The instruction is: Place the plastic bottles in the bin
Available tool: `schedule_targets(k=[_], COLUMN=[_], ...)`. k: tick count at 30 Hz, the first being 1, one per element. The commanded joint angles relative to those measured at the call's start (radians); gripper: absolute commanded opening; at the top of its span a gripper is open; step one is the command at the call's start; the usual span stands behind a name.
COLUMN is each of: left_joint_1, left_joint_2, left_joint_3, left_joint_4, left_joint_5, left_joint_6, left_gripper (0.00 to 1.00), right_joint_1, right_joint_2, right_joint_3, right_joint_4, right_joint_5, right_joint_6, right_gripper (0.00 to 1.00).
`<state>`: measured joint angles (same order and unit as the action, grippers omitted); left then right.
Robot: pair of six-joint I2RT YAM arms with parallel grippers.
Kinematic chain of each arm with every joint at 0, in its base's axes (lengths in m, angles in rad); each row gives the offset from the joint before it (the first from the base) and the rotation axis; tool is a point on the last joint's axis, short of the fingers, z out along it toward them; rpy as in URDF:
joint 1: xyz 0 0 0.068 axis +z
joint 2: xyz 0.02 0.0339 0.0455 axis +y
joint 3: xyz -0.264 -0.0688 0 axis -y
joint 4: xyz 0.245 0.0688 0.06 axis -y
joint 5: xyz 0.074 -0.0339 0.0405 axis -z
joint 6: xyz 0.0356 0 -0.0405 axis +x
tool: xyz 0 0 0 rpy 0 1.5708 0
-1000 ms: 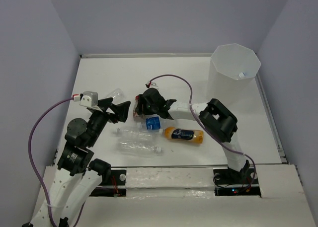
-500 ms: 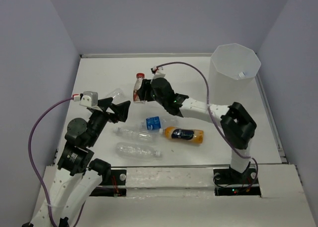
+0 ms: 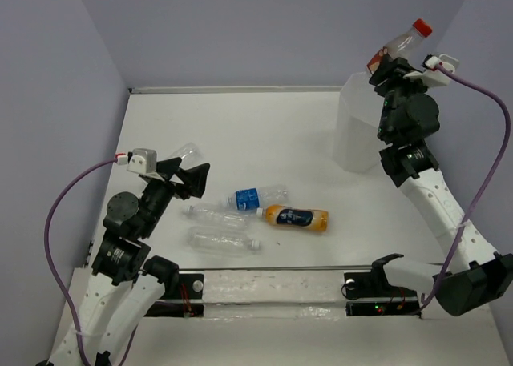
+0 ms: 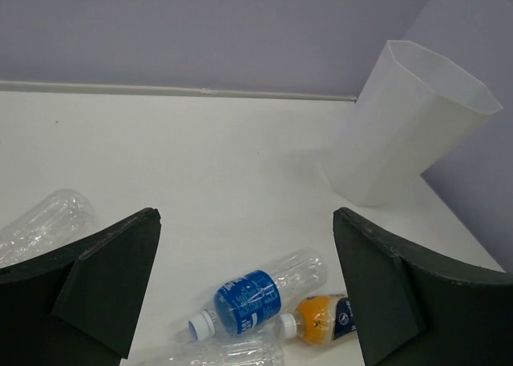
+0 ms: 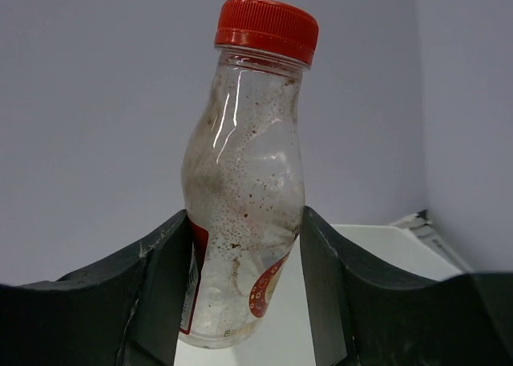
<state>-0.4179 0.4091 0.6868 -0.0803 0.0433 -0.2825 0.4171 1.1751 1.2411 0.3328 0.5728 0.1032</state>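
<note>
Nearest the arm bases, toward 6 o'clock on the white surface point(image 3: 272, 134), lies a loose cluster awaiting collection. A clear bottle point(image 3: 220, 239) is closest. A second clear bottle point(image 3: 212, 215) lies just beyond it, and the orange bottle point(image 3: 296, 217) is at their 3 o'clock. The blue-labelled bottle point(image 3: 255, 197) lies just beside the orange one's neck. All four are on their sides.

At 9 o'clock the left tool point(image 3: 183, 172) hangs with its fingers spread wide and nothing between them. It points level toward the far side, in my judgement ready for a pick. A fifth clear bottle point(image 3: 183, 152) lies just behind it.

At 2 o'clock stands the white bin point(image 4: 409, 118), upright. The right tool point(image 3: 389, 68) is raised above its rim, clamped on the body of the red-capped bottle point(image 5: 244, 206). The cap points up and away. I judge this to be the position for a drop.

The bin's contents cannot be told, because the arm covers its mouth from above and the left wrist view shows only its outer wall and rim.
</note>
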Motion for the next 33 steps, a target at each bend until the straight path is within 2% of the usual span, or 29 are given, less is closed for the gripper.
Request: schedule_targets(k=[1, 3, 4, 5, 7, 9, 12, 15, 16, 18, 21, 23, 24, 25, 27, 30, 33], left_joint_1=[-0.001, -0.001, -0.001, -0.001, -0.001, -0.001, -0.001, 0.005, 0.010, 0.016, 0.030, 0.037, 0.047, 0.050, 0.067, 0.082, 0.091], left_joint_2=[-0.006, -0.001, -0.001, 0.003, 0.008, 0.013, 0.014, 0.019, 0.020, 0.027, 0.028, 0.031, 0.036, 0.040, 0.045, 0.034, 0.020], left_joint_3=[0.019, 0.017, 0.016, 0.016, 0.016, 0.017, 0.017, 0.016, 0.017, 0.019, 0.022, 0.029, 0.033, 0.045, 0.057, 0.075, 0.097], left_joint_4=[0.033, 0.033, 0.033, 0.033, 0.034, 0.037, 0.037, 0.039, 0.039, 0.039, 0.031, 0.011, -0.015, -0.030, -0.065, -0.099, -0.137], left_joint_5=[0.009, 0.006, 0.006, 0.007, 0.010, 0.018, 0.018, 0.015, 0.013, 0.007, -0.042, -0.192, -0.248, -0.357, -0.437, -0.529, -0.603], left_joint_6=[-0.003, -0.003, -0.003, -0.001, -0.003, -0.003, -0.004, -0.003, -0.004, -0.006, -0.014, -0.038, -0.073, -0.092, -0.145, -0.178, -0.195], left_gripper=[0.99, 0.99, 0.99, 0.99, 0.99, 0.99, 0.99, 0.99, 0.99, 0.99, 0.99, 0.99, 0.99, 0.99, 0.99, 0.99, 0.99], right_joint_1=[-0.118, -0.144, -0.144, -0.153, -0.163, -0.163, -0.163, -0.163, -0.152, -0.105, 0.145, 0.273, 0.369, 0.418, 0.556, 0.697, 0.764], right_joint_2=[0.050, 0.040, 0.031, 0.021, 0.009, 0.012, -0.005, -0.025, -0.022, 0.013, 0.095, 0.142, 0.190, 0.211, 0.254, 0.334, 0.412], right_joint_3=[-0.032, -0.055, -0.064, -0.077, -0.074, -0.027, 0.009, 0.026, 0.030, 0.040, 0.037, 0.018, 0.003, -0.006, -0.022, -0.017, -0.015], right_joint_4=[-0.067, -0.089, -0.089, -0.089, -0.097, -0.136, -0.219, -0.302, -0.329, -0.380, -0.439, -0.448, -0.430, -0.410, -0.393, -0.391, -0.371], right_joint_5=[0.059, 0.085, 0.096, 0.101, 0.104, 0.104, 0.029, -0.211, -0.407, -0.665, -0.679, -0.698, -0.764, -0.781, -0.792, -0.769, -0.775], right_joint_6=[-0.062, -0.054, -0.051, -0.051, -0.057, -0.062, -0.033, 0.041, 0.087, 0.113, 0.037, 0.029, 0.044, 0.053, 0.032, -0.011, -0.023], right_gripper=[0.37, 0.37, 0.41, 0.58, 0.81, 0.96, 0.96, 0.87, 0.84, 0.80, 0.78, 0.78, 0.77, 0.77, 0.78, 0.84, 0.91])
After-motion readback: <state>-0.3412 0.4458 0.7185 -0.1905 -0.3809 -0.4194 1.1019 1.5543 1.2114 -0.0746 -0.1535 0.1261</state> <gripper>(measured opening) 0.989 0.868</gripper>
